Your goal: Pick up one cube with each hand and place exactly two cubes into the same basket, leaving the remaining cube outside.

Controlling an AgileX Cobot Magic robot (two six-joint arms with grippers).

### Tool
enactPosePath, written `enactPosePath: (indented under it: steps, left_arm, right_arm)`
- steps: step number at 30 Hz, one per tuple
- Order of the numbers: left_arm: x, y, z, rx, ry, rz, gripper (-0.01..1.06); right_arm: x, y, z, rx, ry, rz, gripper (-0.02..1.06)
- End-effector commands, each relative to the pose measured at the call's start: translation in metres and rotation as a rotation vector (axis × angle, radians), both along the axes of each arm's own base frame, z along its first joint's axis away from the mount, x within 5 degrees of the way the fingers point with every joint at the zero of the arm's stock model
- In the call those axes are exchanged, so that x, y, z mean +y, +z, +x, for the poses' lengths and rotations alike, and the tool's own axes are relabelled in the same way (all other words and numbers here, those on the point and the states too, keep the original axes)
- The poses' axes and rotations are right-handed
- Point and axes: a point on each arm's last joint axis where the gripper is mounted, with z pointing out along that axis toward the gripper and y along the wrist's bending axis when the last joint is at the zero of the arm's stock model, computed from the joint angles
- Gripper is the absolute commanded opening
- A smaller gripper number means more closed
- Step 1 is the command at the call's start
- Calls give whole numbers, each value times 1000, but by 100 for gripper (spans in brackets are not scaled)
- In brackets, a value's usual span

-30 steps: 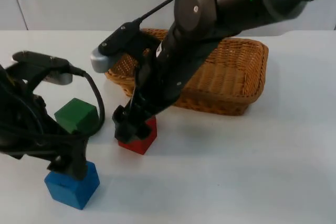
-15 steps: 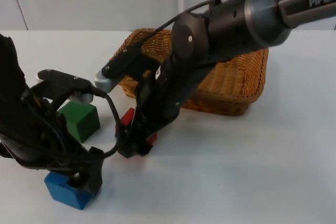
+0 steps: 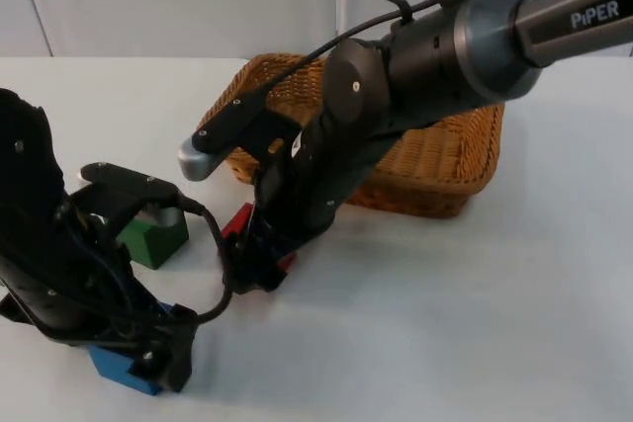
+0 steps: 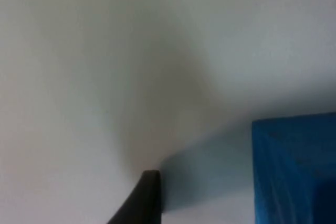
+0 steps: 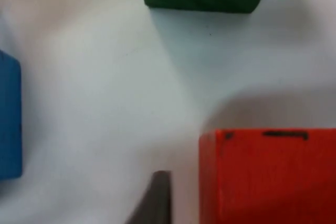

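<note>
The left end effector (image 3: 158,358) is lowered onto the blue cube (image 3: 114,368) at the near edge of the white worktop (image 3: 475,303); it is apart. The right end effector (image 3: 252,269) is set at the red cube (image 3: 240,221), just in front of the wicker basket (image 3: 445,165); its state cannot be told. The green cube (image 3: 153,239) is seen between both arms.

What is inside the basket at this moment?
The basket shows bare wicker inside, no cube in the part that shows. The right arm covers its left part, so that part cannot be checked.
</note>
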Motion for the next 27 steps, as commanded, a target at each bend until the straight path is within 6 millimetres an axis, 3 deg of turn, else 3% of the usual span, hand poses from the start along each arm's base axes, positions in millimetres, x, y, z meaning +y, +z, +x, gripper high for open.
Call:
enactPosePath:
  steps: [1,6,7,10,11,13,14,16,18,20,27]
  left_arm:
    - [-1,0,0,-7,2,-5,105]
    - [-1,0,0,-5,2,-4,101]
    - [-1,0,0,-5,2,-4,101]
    - [-1,0,0,-5,2,-4,81]
    - [-1,0,0,-5,2,-4,81]
    - [-1,0,0,-3,6,-5,58]
    - [-1,0,0,-1,7,-5,53]
    - [-1,0,-1,1,7,-4,28]
    - [-1,0,-1,1,7,-4,22]
    - [-1,0,-1,1,7,-4,-1]
    - [-1,1,-4,33,14,-4,0]
  right_arm:
    - [3,3,0,-13,1,14,72]
    - [3,3,0,-15,3,14,33]
    - [3,3,0,-15,3,14,33]
    - [4,5,0,-18,3,17,12]
    - [4,5,0,-18,3,17,12]
    - [4,12,0,-24,4,24,0]
    - [4,14,0,-26,4,26,0]
    - [4,29,0,-39,6,42,0]
    - [4,36,0,-48,7,50,0]
    - [4,50,-1,-64,8,68,0]
    - [1,94,-4,-110,15,115,0]
